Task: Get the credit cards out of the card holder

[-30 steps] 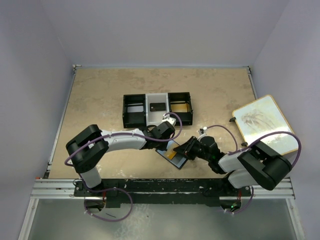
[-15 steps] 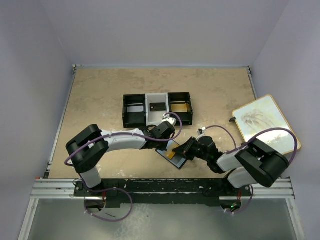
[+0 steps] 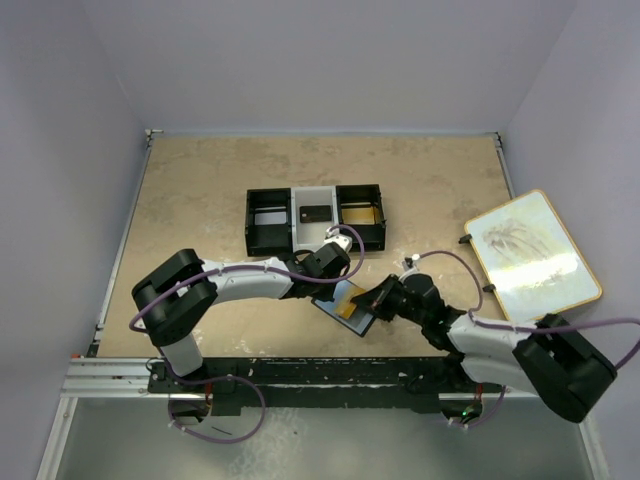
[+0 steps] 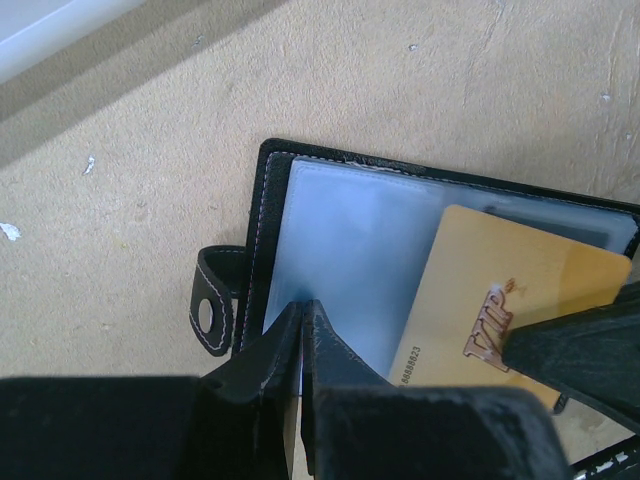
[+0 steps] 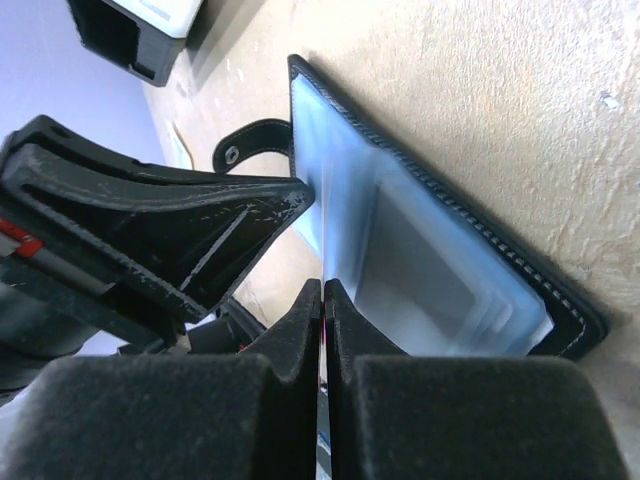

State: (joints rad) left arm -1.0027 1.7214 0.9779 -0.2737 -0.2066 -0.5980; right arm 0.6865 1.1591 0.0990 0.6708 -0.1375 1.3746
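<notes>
The black card holder (image 3: 338, 309) lies open on the table near the front, its pale-blue sleeves (image 4: 350, 240) facing up. A gold credit card (image 4: 500, 300) sticks partway out of a sleeve toward the right. My right gripper (image 5: 323, 290) is shut on that card's outer edge, and the card shows edge-on as a thin line between the jaws. My left gripper (image 4: 303, 310) is shut, its tips resting on the sleeve next to the holder's strap tab (image 4: 212, 300). In the top view the two grippers, left (image 3: 335, 285) and right (image 3: 368, 303), meet over the holder.
A black-and-white three-compartment tray (image 3: 315, 238) stands behind the holder, with a dark card (image 3: 314, 213) in its middle bin and something gold (image 3: 360, 212) in the right one. A wood-rimmed board (image 3: 530, 255) lies at the right edge.
My right gripper has closed on the gold card, and more of the card now shows outside the holder. The right arm's elbow has swung lower and to the right. The left arm has not moved.
</notes>
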